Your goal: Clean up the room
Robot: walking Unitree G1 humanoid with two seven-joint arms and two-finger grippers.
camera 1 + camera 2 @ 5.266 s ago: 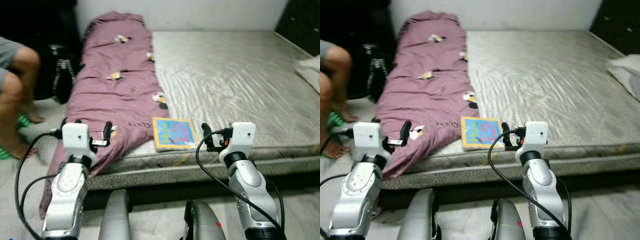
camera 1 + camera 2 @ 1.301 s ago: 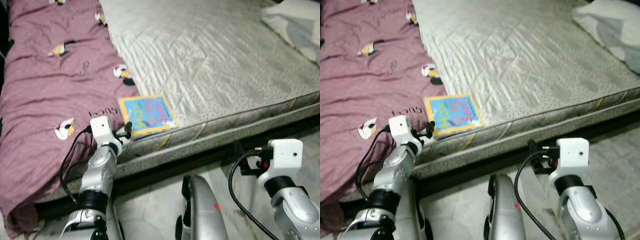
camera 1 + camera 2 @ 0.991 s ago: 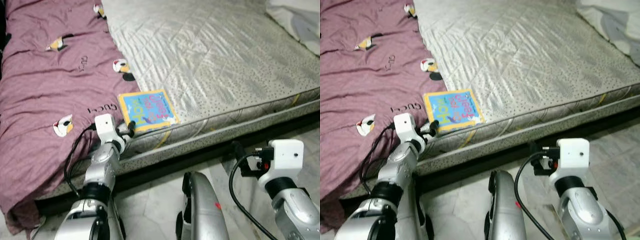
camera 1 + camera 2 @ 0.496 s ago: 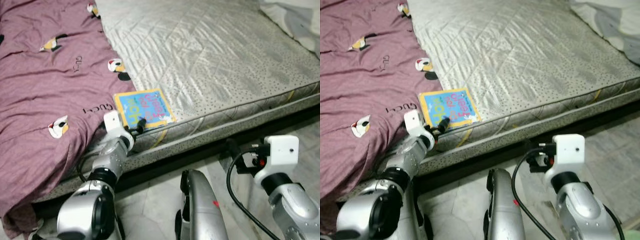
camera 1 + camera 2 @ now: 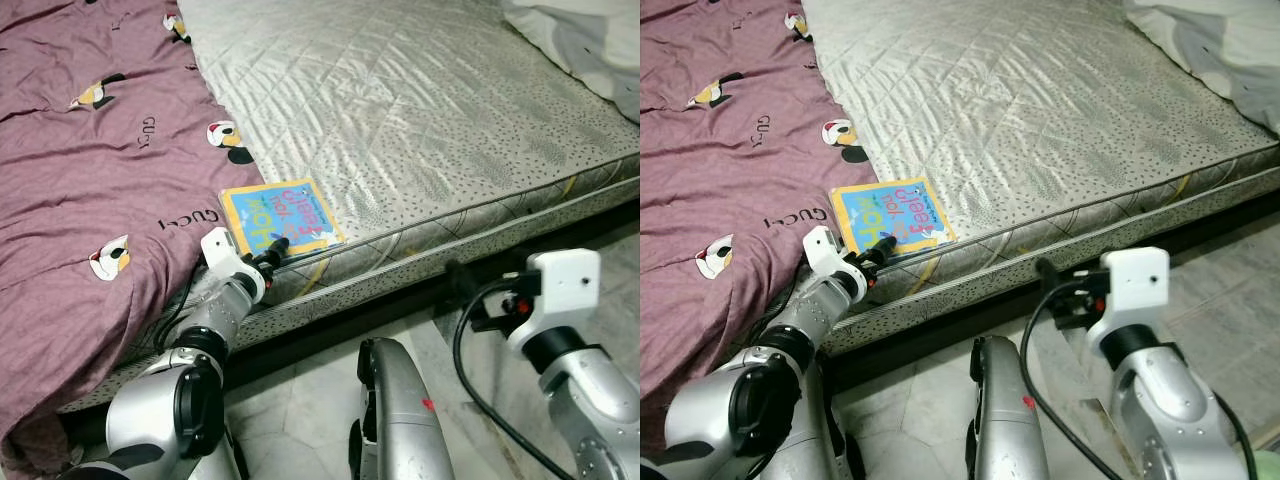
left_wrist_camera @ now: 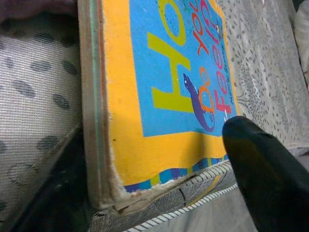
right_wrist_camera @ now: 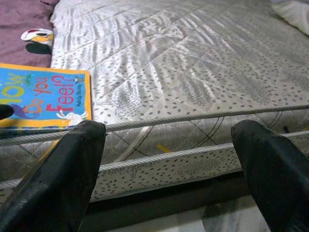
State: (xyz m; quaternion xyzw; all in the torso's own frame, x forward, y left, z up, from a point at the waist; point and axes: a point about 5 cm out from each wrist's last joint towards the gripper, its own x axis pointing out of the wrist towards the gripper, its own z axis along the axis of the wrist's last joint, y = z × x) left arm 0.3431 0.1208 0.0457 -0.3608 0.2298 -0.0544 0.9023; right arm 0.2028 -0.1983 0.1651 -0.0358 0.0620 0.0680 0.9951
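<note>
A blue and yellow children's book (image 5: pixel 280 218) lies flat on the grey mattress (image 5: pixel 430 110), at its near edge, beside a purple blanket (image 5: pixel 90 150). My left gripper (image 5: pixel 272 250) is at the book's near left corner, open. In the left wrist view one black finger (image 6: pixel 260 164) hangs over the cover (image 6: pixel 164 87) near its lower edge. My right gripper (image 7: pixel 174 164) is open and holds nothing. It is low, in front of the mattress side, to the right of the book (image 7: pixel 41 104).
The purple blanket with bird prints covers the mattress's left part and hangs over its edge. White bedding (image 5: pixel 590 40) lies at the far right. A dark gap runs under the mattress. Pale floor tiles (image 5: pixel 300 420) lie around my legs (image 5: pixel 395 410).
My left gripper has reached forward from short of the mattress edge to the book's near corner. The view has shifted a lot. The right arm stays low.
</note>
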